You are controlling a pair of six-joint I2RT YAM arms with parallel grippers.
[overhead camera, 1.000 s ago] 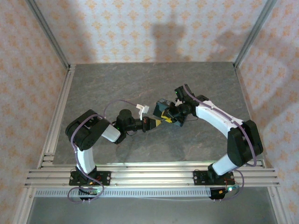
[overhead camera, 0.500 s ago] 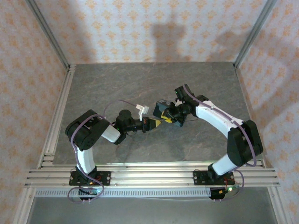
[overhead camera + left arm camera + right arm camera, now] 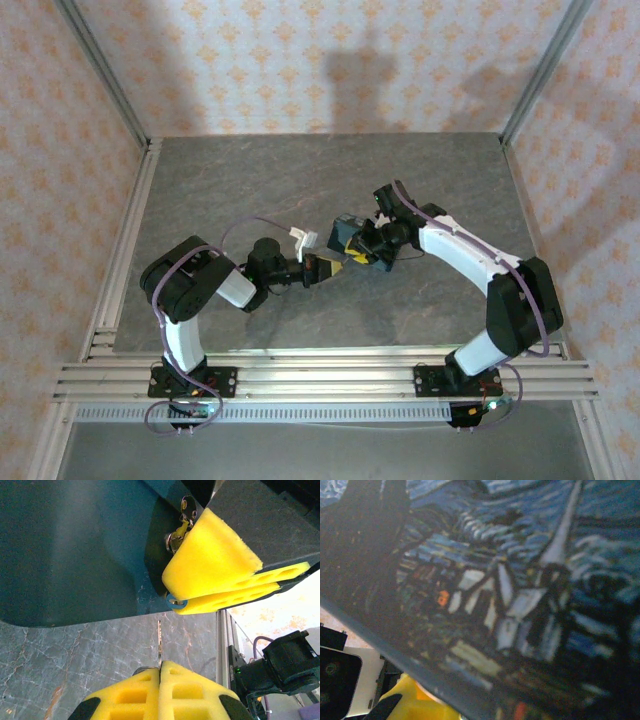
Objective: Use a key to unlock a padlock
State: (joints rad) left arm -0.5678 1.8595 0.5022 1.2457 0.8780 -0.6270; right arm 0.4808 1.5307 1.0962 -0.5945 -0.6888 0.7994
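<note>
In the left wrist view my left gripper (image 3: 161,666) is shut on the key (image 3: 159,640), whose slim pale blade sticks up from the yellow pads. The blade tip stands a short way below the padlock (image 3: 156,562), a small dark body with a brass-coloured bit (image 3: 175,539). My right gripper (image 3: 172,599) is shut on the padlock, its yellow fingers (image 3: 215,560) pressed close together. The blue painted box (image 3: 75,545) hangs right behind the lock and looms close in the right wrist view (image 3: 520,580). From above, both grippers (image 3: 320,266) (image 3: 358,252) meet at the box (image 3: 349,228).
The grey stone-patterned table (image 3: 300,180) lies under both arms. Aluminium rails run along its left side (image 3: 130,240) and its near edge (image 3: 320,375). Patterned walls close in the back and sides.
My left gripper has edged slightly to the left, away from the box, with the key in it. The right arm and the box have stayed put.
</note>
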